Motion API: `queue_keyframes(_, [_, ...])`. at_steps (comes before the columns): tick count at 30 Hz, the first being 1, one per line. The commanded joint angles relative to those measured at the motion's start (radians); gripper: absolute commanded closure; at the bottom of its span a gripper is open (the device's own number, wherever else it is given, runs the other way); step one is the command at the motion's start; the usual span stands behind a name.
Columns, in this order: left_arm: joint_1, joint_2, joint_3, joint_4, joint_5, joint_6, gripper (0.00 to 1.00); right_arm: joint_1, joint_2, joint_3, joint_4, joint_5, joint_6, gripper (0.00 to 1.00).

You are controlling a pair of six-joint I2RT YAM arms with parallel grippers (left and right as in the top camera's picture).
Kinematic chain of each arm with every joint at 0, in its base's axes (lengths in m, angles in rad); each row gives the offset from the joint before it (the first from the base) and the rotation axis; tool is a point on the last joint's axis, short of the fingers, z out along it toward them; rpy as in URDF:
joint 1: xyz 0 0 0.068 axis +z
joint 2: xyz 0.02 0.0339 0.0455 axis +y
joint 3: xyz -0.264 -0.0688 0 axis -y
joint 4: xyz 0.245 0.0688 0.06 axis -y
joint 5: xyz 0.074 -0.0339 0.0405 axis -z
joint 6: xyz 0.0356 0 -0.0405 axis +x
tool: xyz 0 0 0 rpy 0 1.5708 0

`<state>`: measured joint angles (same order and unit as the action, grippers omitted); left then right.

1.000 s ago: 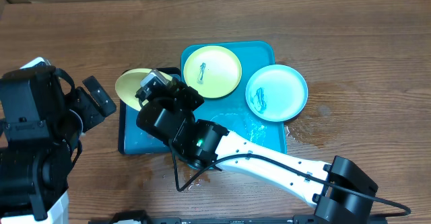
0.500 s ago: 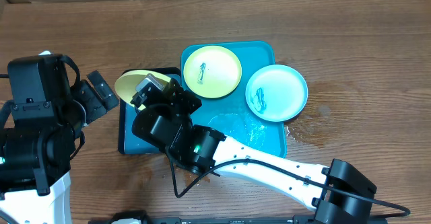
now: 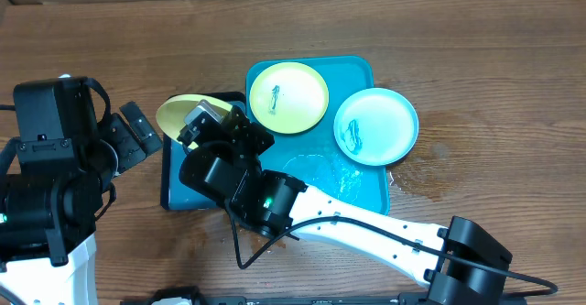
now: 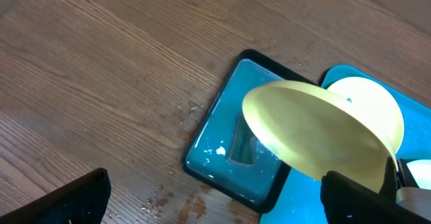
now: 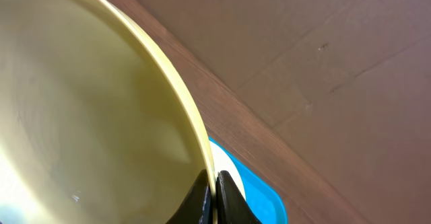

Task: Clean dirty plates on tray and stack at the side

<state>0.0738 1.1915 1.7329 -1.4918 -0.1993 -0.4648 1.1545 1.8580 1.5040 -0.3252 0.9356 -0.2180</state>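
My right gripper [image 5: 214,196] is shut on the rim of a yellow-green plate [image 3: 179,114] and holds it tilted on edge over the smaller black-rimmed blue tray [image 3: 183,190]. The plate fills the left part of the right wrist view [image 5: 87,109] and shows in the left wrist view [image 4: 316,136]. A second yellow-green plate [image 3: 288,96] with a dark streak lies on the teal tray [image 3: 357,71]. A light-blue plate [image 3: 375,126] with dark streaks rests on the tray's right edge. My left gripper [image 4: 222,204] is open and empty above the table, left of the small tray.
The small tray [image 4: 232,150] holds a film of water. Wet spots and brown stains [image 4: 195,197] mark the wood in front of it. A damp patch [image 3: 421,172] lies right of the teal tray. The right arm [image 3: 366,223] crosses the front of the table.
The left arm has shifted slightly to the right. The right gripper has held the plate nearly still. The two other plates have not moved.
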Motion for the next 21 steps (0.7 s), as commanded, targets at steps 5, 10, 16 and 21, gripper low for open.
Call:
queue_keyframes(5, [0.006, -0.002, 0.008, 0.000, -0.014, -0.007, 0.00, 0.011, -0.019, 0.022, 0.027, 0.027, 0.043, 0.96])
queue_keyframes(10, [0.006, -0.002, 0.008, -0.003, -0.014, -0.006, 0.00, 0.023, -0.016, 0.022, 0.137, 0.206, -0.019, 0.96])
queue_keyframes(16, [0.006, -0.002, 0.008, -0.003, -0.015, -0.006, 0.00, 0.043, -0.016, 0.022, 0.220, 0.267, -0.121, 0.96])
queue_keyframes(21, [0.006, -0.002, 0.008, 0.000, -0.015, -0.006, 0.00, 0.049, -0.016, 0.022, 0.220, 0.269, -0.176, 0.96])
